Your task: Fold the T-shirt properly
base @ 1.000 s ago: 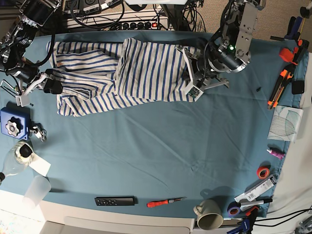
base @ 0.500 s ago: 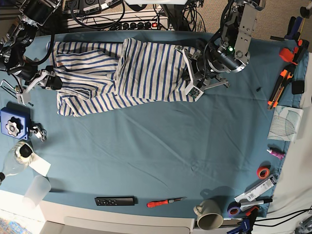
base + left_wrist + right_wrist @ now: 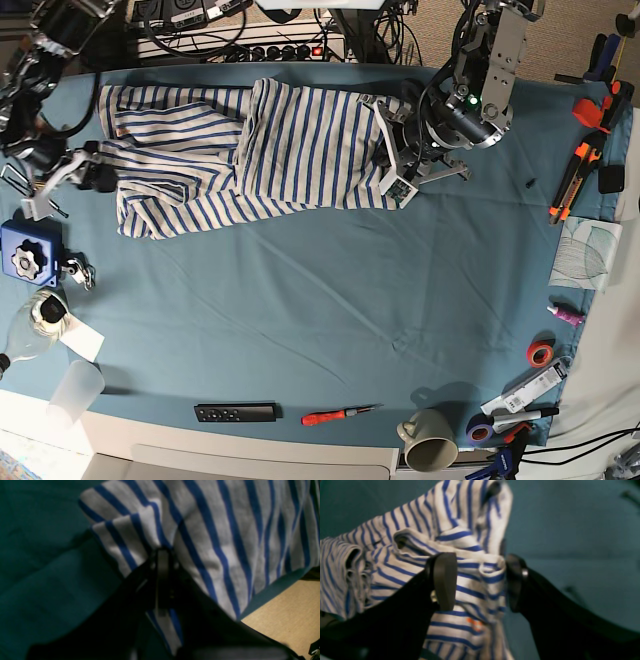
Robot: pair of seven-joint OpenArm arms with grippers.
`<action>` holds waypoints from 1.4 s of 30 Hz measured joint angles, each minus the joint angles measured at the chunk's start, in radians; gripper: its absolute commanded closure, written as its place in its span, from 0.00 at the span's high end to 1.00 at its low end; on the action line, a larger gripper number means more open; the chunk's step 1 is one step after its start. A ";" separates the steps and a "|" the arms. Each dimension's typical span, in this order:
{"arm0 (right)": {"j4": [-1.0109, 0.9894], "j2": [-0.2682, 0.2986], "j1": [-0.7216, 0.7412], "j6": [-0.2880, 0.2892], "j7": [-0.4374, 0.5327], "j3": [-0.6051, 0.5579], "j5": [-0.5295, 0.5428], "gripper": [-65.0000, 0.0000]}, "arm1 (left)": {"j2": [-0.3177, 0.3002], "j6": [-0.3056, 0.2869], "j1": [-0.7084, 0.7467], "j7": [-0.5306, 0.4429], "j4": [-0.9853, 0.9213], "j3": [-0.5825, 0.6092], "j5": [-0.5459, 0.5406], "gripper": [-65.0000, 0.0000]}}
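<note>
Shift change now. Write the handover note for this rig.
Left gripper: shut on the T-shirt, pinching its hem at the far end of the table.
Right gripper: open, astride a bunched edge of the T-shirt, not gripping.
T-shirt: lies crumpled along the table's far edge, part doubled over at the middle.
Done: no neat fold yet.
Left: spread it flat, fold sleeves and body, square it up.
</note>
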 measured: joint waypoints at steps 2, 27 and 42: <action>0.000 0.034 0.002 0.000 0.000 0.000 0.000 0.48 | 0.000 0.000 0.000 0.000 -0.001 0.000 0.000 0.00; -0.145 -0.089 0.014 0.019 0.063 0.004 -0.130 0.48 | 0.000 0.000 0.000 -0.004 -0.001 0.000 0.000 0.00; -0.155 -0.143 0.012 0.035 0.031 0.004 -0.017 0.15 | 0.000 0.000 0.000 -0.015 -0.001 0.000 0.000 0.00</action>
